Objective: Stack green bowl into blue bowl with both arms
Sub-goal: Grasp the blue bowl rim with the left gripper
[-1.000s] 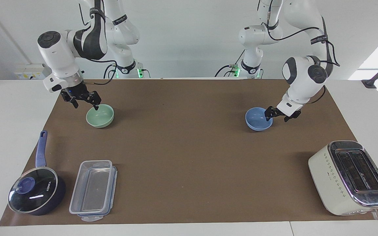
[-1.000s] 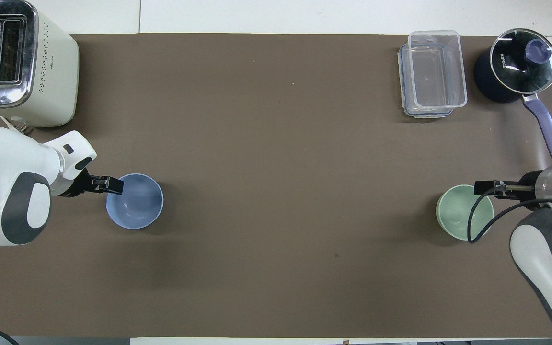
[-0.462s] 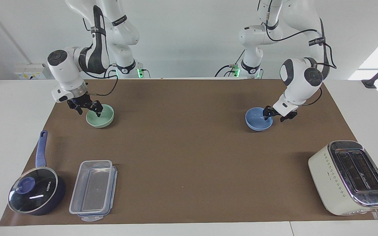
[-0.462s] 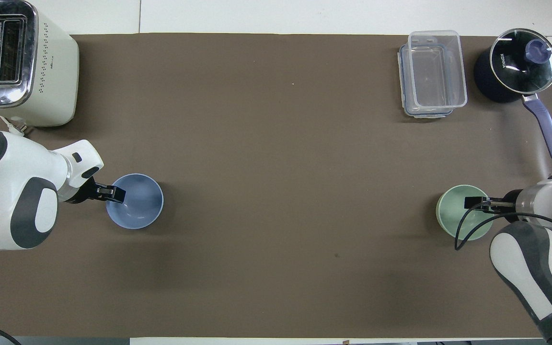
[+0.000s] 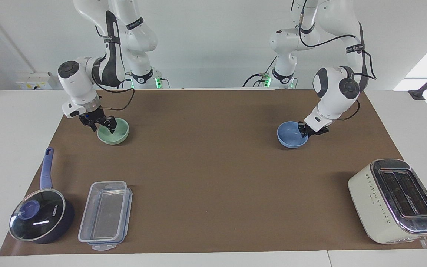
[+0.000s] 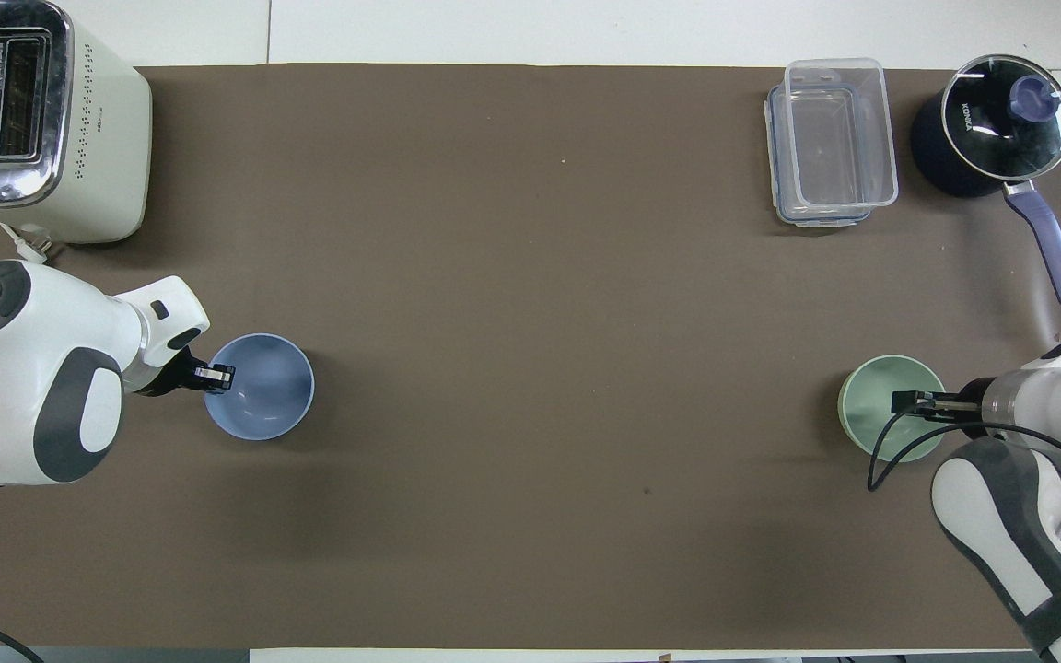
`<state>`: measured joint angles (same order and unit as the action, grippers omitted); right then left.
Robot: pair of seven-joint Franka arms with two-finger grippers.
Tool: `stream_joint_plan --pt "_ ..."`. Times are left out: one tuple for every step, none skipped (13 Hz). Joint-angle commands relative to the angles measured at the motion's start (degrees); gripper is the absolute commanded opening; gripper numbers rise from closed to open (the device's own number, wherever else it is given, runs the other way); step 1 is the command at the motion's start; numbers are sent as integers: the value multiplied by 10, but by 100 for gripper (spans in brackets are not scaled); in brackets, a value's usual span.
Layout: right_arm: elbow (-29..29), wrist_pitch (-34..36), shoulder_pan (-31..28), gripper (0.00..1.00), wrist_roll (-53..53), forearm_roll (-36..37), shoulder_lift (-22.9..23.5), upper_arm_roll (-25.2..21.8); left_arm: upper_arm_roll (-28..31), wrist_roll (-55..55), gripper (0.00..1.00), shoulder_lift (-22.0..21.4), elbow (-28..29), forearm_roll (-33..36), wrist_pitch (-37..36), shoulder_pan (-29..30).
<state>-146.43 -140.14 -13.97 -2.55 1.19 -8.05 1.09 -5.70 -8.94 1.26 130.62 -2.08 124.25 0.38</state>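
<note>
The green bowl point(image 5: 116, 132) stands on the brown mat toward the right arm's end of the table; it also shows in the overhead view point(image 6: 876, 414). My right gripper point(image 5: 103, 126) point(image 6: 903, 401) is low at its rim, open, one finger inside and one outside. The blue bowl point(image 5: 289, 135) point(image 6: 263, 391) stands toward the left arm's end. My left gripper point(image 5: 311, 129) point(image 6: 217, 373) is low at its rim on the side toward the table's end, nearly shut, closing on the bowl's wall. Both bowls rest on the mat.
A cream toaster point(image 5: 395, 200) stands farther from the robots than the blue bowl. A clear plastic container point(image 5: 104, 215) and a dark blue saucepan with glass lid point(image 5: 41, 218) stand farther out than the green bowl. Brown mat point(image 5: 213, 167) lies between the bowls.
Both grippers have come down to the bowls' rims. The right gripper lowered and moved over the green bowl's rim. The left gripper drew in closer to the blue bowl. The bowls have not moved.
</note>
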Motion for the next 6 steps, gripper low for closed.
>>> stream_joint_plan --pt "-11 -15 -17 0 -21 -2 -7 5 2 20 0 9 -44 6 -29 -5" --pt "-11 -14 -17 0 -21 -2 -7 5 0 49 0 29 -102 4 -77 -9" --pt "-11 -13 -17 0 -21 -2 -7 5 -1 85 0 54 -166 1 -129 -32" --pt "-8 -9 -17 0 -21 -2 -7 5 0 125 0 74 -221 -14 -166 -61" --pt "-5 -7 -17 0 -21 -2 -7 5 0 172 0 84 -250 -37 -176 -89" --pt "-1 -6 -16 0 -21 -2 -11 5 0 228 0 85 -253 -49 -167 -128"
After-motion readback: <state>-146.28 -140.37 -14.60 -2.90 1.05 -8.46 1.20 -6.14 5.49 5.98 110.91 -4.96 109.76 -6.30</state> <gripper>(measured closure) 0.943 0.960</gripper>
